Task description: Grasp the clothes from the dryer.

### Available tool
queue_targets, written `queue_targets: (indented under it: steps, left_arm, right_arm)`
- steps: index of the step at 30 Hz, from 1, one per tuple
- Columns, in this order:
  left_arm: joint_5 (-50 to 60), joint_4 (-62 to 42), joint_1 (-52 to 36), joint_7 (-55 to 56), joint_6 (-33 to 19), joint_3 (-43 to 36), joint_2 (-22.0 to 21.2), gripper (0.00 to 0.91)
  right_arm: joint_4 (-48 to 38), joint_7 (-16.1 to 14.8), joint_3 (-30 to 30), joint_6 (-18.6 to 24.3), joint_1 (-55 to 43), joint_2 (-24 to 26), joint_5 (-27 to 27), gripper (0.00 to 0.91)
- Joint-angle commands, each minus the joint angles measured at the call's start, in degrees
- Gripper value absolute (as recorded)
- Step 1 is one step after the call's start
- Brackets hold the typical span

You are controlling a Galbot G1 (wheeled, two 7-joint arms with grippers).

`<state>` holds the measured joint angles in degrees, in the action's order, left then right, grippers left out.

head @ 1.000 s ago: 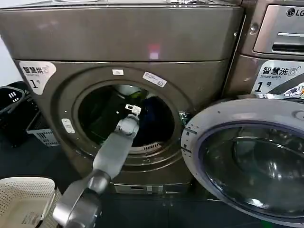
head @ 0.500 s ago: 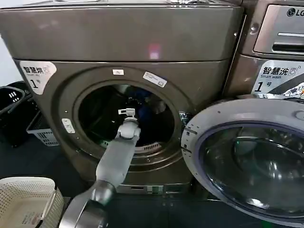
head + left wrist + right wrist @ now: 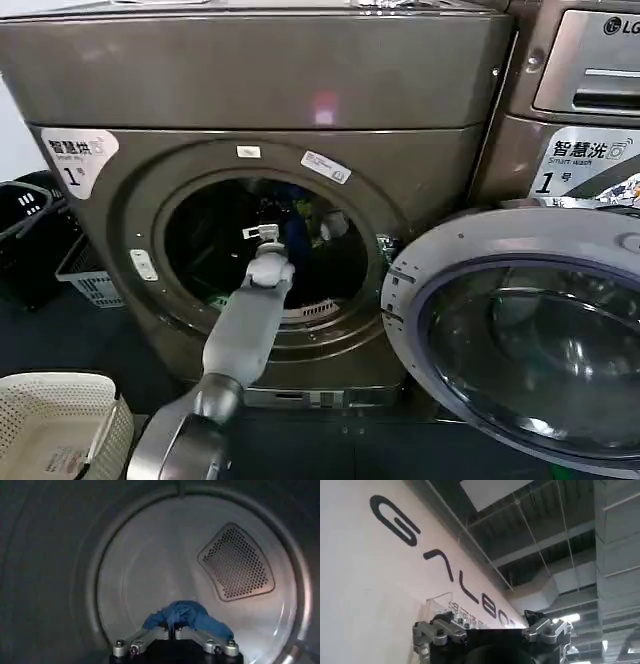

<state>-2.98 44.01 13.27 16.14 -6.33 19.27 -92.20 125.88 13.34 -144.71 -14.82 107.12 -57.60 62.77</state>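
Left wrist view: the left pincer is deep in the bronze-brown front-load dryer, pinching a crumpled blue cloth garment right at its tips, so pulling straight back through the porthole looks next.
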Motion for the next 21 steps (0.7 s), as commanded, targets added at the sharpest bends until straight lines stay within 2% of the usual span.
queue_targets:
  steps: [1, 10, 12, 15, 21]
  left_arm:
    - [0.0, -0.6, 0.1, 1.1, -0.6, 0.4, -1.7, 0.000]
    - [0.4, -0.5, 0.3, 1.1, -0.5, -0.3, -1.8, 0.000]
    - [0.6, -0.6, 0.3, 1.1, -0.5, -0.3, -1.9, 0.000]
    - [0.6, -0.5, 0.3, 1.1, -0.5, -0.3, -2.0, 0.000]
    - [0.8, -0.7, 0.3, 1.1, -0.5, -0.4, -2.1, 0.000]
  right_arm:
    - [0.0, 0.0, -0.2, 0.1, 0.2, 0.0, 0.0, 0.907]
    - [-0.8, 0.0, -0.7, 0.1, 0.6, 0.1, 0.0, 0.907]
    - [-0.5, 0.6, -1.0, -1.0, 0.6, 0.2, 0.3, 0.907]
    - [-1.0, 2.2, -0.4, 0.4, 0.9, 0.1, -0.2, 0.907]
    - [-1.6, 2.4, -0.9, -0.4, 1.0, 0.1, -0.9, 0.907]
